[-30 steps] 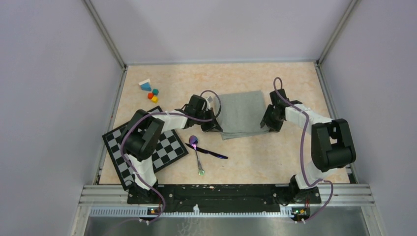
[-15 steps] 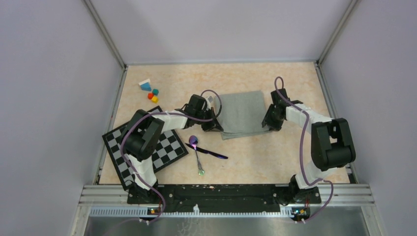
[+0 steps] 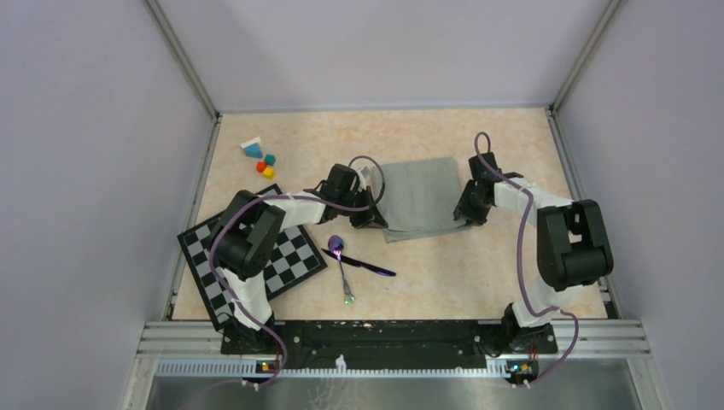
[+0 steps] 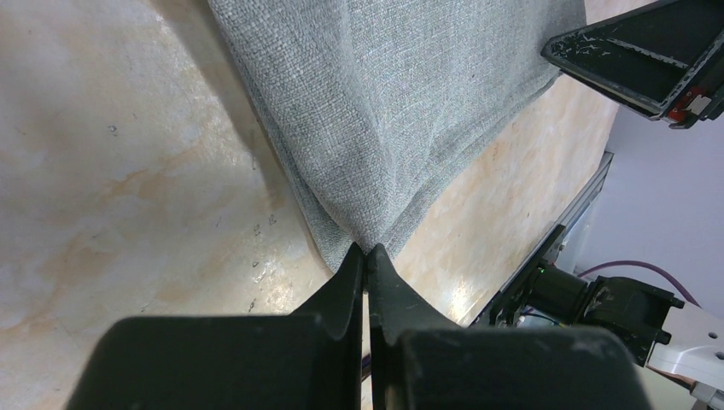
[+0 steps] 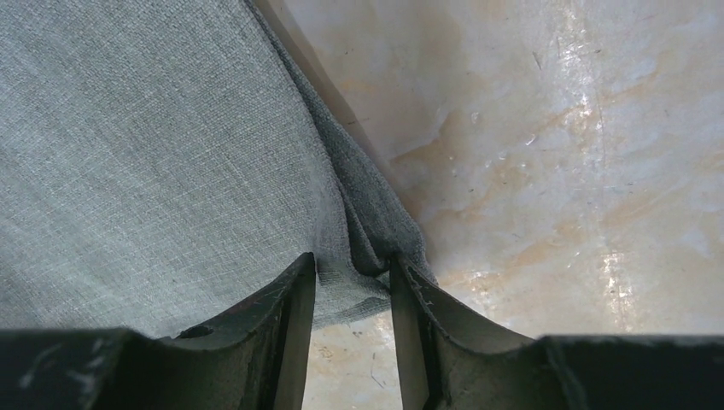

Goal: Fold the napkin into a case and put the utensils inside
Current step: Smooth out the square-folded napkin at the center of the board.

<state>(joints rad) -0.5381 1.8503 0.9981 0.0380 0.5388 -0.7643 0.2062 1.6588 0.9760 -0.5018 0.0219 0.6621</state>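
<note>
The grey-green napkin (image 3: 418,196) lies flat on the table, folded into a doubled rectangle. My left gripper (image 3: 373,219) is at its near left corner; in the left wrist view the gripper (image 4: 367,249) is shut on that corner of the napkin (image 4: 401,102). My right gripper (image 3: 469,216) is at the near right corner; in the right wrist view the gripper (image 5: 353,265) has its jaws partly apart, with the bunched corner of the napkin (image 5: 154,154) between them. The purple spoon (image 3: 341,256) and the dark stick-like piece (image 3: 369,266) lie crossed on the table near the front.
A black-and-white checkered board (image 3: 286,260) lies at the left under my left arm. Small coloured blocks (image 3: 261,158) sit at the far left. The right gripper's black body shows in the left wrist view (image 4: 649,51). Walls enclose the table on three sides.
The right arm's elbow has shifted inward and its gripper edged slightly along the napkin's right corner. The left arm, napkin and utensils have not visibly moved.
</note>
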